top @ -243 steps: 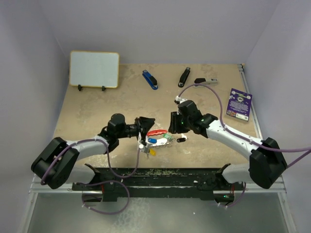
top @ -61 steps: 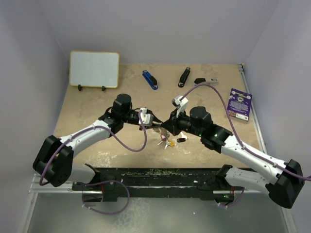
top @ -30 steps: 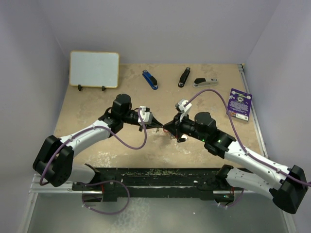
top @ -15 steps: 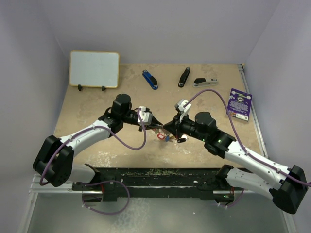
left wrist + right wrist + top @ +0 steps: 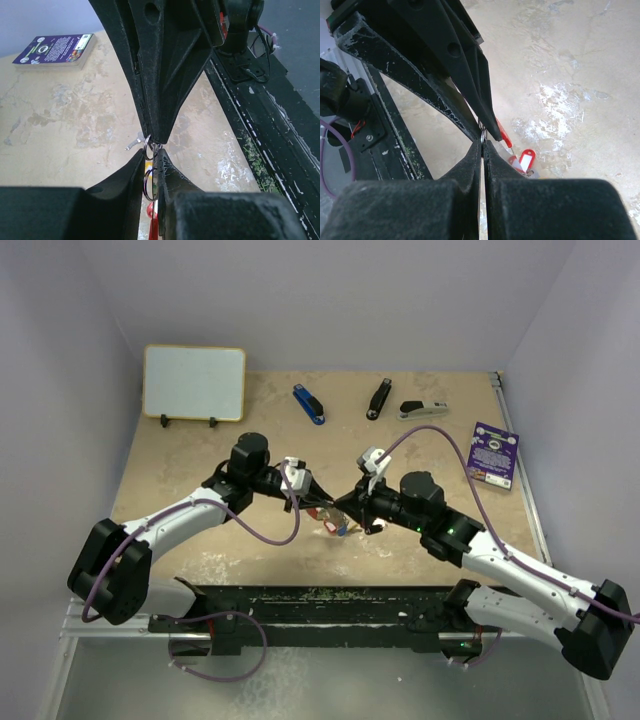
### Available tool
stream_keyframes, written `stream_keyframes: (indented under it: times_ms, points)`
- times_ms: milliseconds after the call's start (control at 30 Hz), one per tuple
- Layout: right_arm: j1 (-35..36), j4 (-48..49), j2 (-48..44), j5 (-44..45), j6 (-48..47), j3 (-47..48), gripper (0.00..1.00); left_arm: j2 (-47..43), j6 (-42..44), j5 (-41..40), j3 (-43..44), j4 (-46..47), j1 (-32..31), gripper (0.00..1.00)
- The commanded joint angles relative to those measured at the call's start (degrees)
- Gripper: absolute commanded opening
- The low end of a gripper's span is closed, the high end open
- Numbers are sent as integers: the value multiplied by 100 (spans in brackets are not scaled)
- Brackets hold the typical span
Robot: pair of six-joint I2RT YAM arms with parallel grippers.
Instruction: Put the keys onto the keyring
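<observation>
My left gripper (image 5: 318, 502) and right gripper (image 5: 346, 508) meet tip to tip above the middle of the table. The keyring's thin silver ring (image 5: 148, 148) is pinched in the shut right gripper (image 5: 483, 141). A second linked ring (image 5: 148, 182) stands in the narrow gap of the left gripper (image 5: 151, 154), touching both pads. The red fob (image 5: 503, 136), a red tag (image 5: 526, 160) and other coloured tags (image 5: 336, 525) hang below. A loose key (image 5: 131, 145) lies on the table beneath, and a black-headed key (image 5: 375, 529) lies beside the right gripper.
Blue (image 5: 309, 404), black (image 5: 379, 398) and grey (image 5: 424, 409) staplers lie along the back. A purple card (image 5: 494, 453) is at the right edge, a whiteboard (image 5: 194, 383) at the back left. The black mounting rail (image 5: 320, 602) runs along the near edge.
The left jaws have closed in around the ring. The hanging bunch of tags has swung left and now shows between the two grippers. Both arms have moved up.
</observation>
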Motion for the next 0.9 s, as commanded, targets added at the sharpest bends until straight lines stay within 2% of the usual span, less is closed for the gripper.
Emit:
stream_keyframes:
  times_ms: [0, 67, 400, 500, 667, 867]
  points:
    - [37, 418, -84, 5, -97, 202, 0, -62, -203, 572, 237, 286, -19, 11]
    - [41, 423, -119, 30, -94, 170, 0, -74, -150, 540, 224, 241, -19, 3]
    - [51, 265, -364, 343, -80, 21, 0, -129, 135, 352, 238, 110, -19, 3]
    - [50, 90, -492, 463, -57, 0, 11, -183, 630, 110, 439, -450, -19, 3]
    - [50, -203, -678, 667, -61, 24, 16, -232, 1412, -194, 779, -1535, -10, 3]
    - [50, -611, -720, 865, -162, 191, 19, -319, 2089, -596, 1097, -2421, -10, 3]
